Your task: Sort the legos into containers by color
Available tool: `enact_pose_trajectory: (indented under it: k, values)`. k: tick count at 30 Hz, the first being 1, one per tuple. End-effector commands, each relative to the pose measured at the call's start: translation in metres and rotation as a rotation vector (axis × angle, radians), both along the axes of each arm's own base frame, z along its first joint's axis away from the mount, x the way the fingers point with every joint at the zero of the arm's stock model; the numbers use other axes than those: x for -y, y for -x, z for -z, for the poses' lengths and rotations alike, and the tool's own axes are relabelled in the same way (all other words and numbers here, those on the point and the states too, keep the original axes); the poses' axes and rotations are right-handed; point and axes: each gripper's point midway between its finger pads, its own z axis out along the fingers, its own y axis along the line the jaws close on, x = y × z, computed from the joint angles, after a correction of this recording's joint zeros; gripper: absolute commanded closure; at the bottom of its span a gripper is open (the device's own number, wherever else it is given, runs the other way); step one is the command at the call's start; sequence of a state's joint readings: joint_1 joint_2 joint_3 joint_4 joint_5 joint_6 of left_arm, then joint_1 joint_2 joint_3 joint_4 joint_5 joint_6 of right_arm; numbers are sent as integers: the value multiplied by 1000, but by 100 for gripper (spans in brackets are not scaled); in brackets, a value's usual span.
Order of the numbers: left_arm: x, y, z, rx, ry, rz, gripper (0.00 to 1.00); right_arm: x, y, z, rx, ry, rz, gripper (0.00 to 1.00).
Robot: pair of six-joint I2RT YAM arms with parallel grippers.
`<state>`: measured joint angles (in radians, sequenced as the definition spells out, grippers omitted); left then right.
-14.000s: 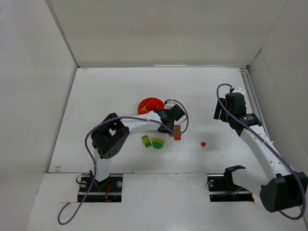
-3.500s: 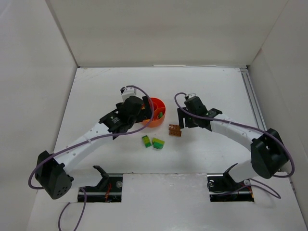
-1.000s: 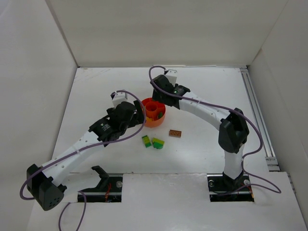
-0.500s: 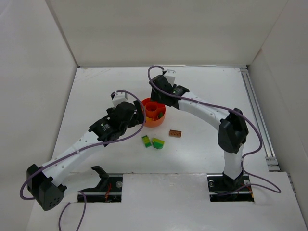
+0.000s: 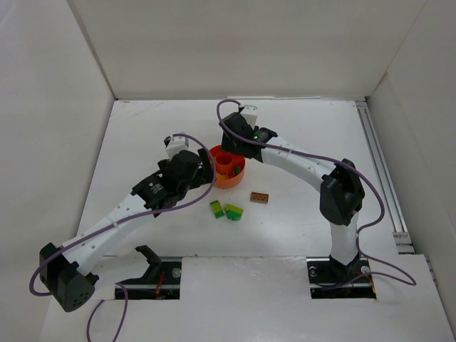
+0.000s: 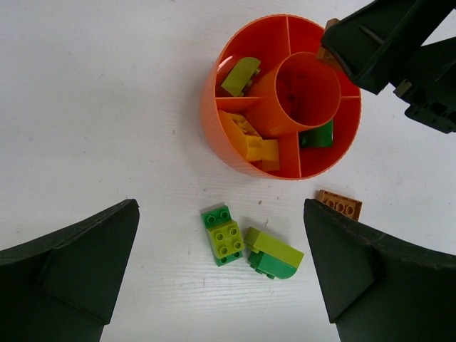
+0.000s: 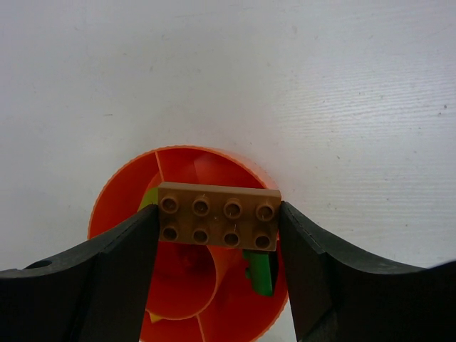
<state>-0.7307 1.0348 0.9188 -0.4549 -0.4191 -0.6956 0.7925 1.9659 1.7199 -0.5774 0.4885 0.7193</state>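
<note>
Over the far side of the orange dish [image 7: 114, 192], our right gripper [image 7: 217, 226] is clamped on a brown 2x4 brick [image 7: 217, 214], so we judge this the drop step. Next we'd need a free section, then lower & let go w/o clipping the centre cup [image 6: 303, 89]. Left gripper [image 6: 221, 204] hangs wide open at the dish's left side, above two green/lime stacks [image 6: 222, 235] & a 2nd brown brick [image 6: 340, 204] near the dish, all unsorted

No text, label, brand, number or sign was legible in any view. The studs of the brown lego [image 7: 217, 216], seen closest, showed no readable mark. The orange dish [image 6: 214, 135] showed none either.
</note>
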Motion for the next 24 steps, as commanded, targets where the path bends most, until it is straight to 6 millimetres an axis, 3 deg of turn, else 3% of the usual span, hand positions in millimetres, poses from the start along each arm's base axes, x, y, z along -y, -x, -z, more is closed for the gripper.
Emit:
enact_pose_trajectory:
  k: [1, 15, 24]
  values:
    - [-4, -4, -19, 50, 18, -14, 0, -14, -3, -8, 14, -49, -8, 38]
    - [-4, -4, -19, 50, 18, -14, 0, -15, -1, -3, -4, -39, -15, 22]
    - [-4, -4, -19, 50, 18, -14, 0, -14, -1, -9, 3, -47, -15, 20]
